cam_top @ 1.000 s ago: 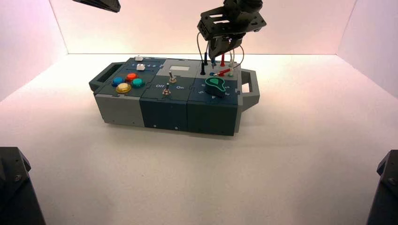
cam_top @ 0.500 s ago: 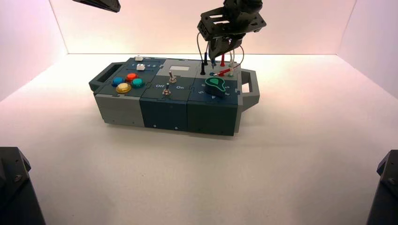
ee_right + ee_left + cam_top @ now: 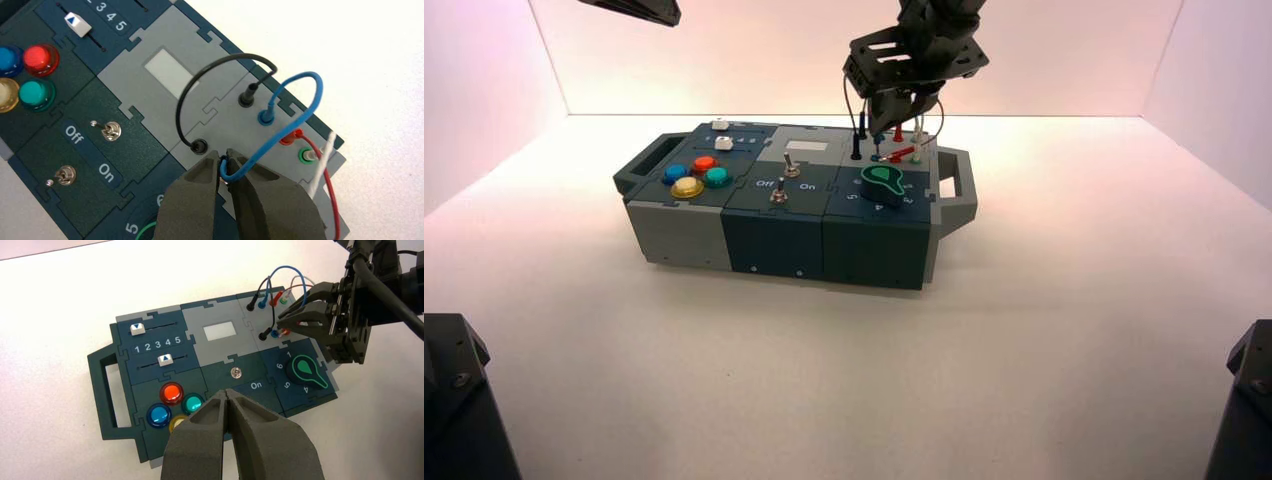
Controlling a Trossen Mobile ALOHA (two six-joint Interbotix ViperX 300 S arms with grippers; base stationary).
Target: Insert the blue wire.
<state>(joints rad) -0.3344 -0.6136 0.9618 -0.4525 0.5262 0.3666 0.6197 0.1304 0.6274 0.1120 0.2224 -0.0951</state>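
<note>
The right end effector (image 3: 223, 156), at work over the wire panel at the box's far right, is clenched on the near end of the blue wire (image 3: 305, 114); the grip appears to be set at the plug end, presumably so that thrust passes straight down instead of bending the soft cable. Below the fingertips is the front row of sockets, where the blue socket (image 3: 875, 158) is judged to be the target. Whether the held plug has entered it cannot be told, as the fingers mask the contact. The wire's other end, the far blue plug (image 3: 266, 115), stands in the back row, and the cable arches up between the two, the slack leaving the held end free to be steered. Alongside, the black wire (image 3: 186, 95) has both ends plugged in, a likely guide to the back-to-front pairing wanted. On the opposite side of the blue socket, a red plug (image 3: 902, 153) leans close by; a sideways drift could knock it, so a vertical press, followed by release once seated, is advised. Farther out, the black knob (image 3: 883, 184) with green outline sits in front of the panel. The left end effector (image 3: 226, 393) is closed on nothing and idle, above and beyond the box's left side.
</note>
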